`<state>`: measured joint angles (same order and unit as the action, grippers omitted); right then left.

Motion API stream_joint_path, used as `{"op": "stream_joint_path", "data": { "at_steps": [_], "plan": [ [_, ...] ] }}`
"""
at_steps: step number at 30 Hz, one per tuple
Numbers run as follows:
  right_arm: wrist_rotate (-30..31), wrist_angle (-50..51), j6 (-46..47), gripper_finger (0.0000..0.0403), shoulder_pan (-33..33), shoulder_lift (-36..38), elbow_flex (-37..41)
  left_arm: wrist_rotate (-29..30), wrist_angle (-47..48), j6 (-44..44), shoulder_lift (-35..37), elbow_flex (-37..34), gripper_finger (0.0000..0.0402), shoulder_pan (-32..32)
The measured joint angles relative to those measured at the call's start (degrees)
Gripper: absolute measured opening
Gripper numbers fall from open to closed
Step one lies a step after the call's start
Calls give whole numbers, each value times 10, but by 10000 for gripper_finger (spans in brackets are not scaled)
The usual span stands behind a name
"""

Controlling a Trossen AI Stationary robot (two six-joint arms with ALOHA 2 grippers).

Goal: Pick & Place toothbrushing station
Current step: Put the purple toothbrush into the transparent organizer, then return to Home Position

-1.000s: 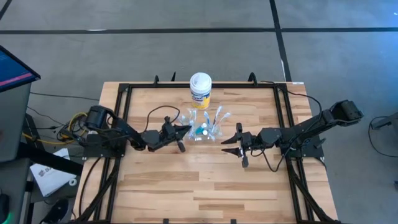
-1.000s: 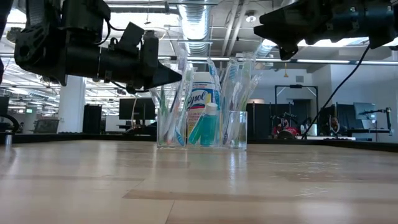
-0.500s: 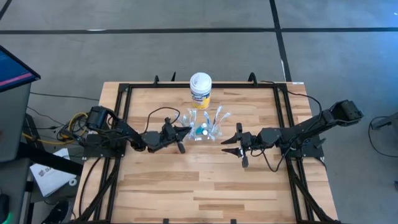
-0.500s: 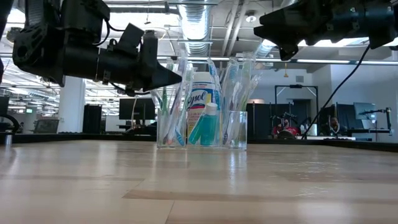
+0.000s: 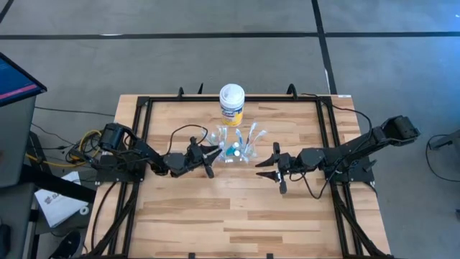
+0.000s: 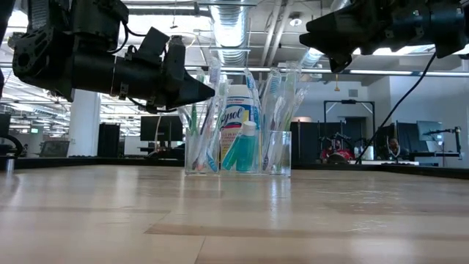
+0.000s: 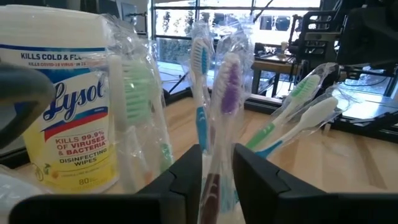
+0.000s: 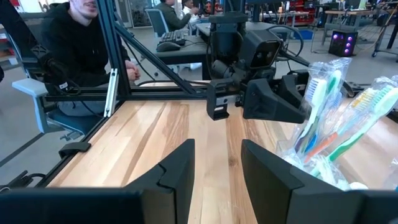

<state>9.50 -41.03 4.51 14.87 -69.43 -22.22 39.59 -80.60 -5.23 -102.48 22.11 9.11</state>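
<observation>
Releasing: left gripper [image 7: 217,163] straddles a wrapped purple toothbrush [image 7: 227,93] standing in the clear cup [image 6: 237,152], fingers slightly parted, clamped shut a second ago.
Waiting: right gripper [image 8: 217,163], fingers apart, beside the cup.
Progress: brushes and teal tube [image 6: 239,147] look stowed.
Backdrop: Lysol canister [image 5: 231,104].

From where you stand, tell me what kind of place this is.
Probably an open-plan robotics lab or office workshop. Exposed ceiling ducts run overhead, a seated person works at a desk behind the table, and more desks and equipment fill the room beyond.
</observation>
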Motion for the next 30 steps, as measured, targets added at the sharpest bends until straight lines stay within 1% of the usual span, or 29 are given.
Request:
{"op": "stream_joint_path", "data": {
  "at_steps": [5, 8, 13, 18, 22, 30],
  "plan": [
    [0, 6, 0, 122, 0, 0, 0, -1, 0, 0, 0, 0, 97, 2],
    [0, 6, 0, 122, 0, 0, 0, -10, 0, 0, 0, 0, 99, 4],
    [0, 6, 0, 122, 0, 0, 0, -10, 2, 3, 20, 0, 99, 6],
    [0, 6, 0, 122, 0, 0, 0, -10, 12, 33, 56, -7, 99, 6],
    [0, 8, 0, 122, 0, 0, 0, -15, 22, 33, 89, -25, 99, 12],
    [0, 8, -2, 122, 0, 0, 0, -15, 23, 35, 177, -68, 99, 35]
  ]
}}
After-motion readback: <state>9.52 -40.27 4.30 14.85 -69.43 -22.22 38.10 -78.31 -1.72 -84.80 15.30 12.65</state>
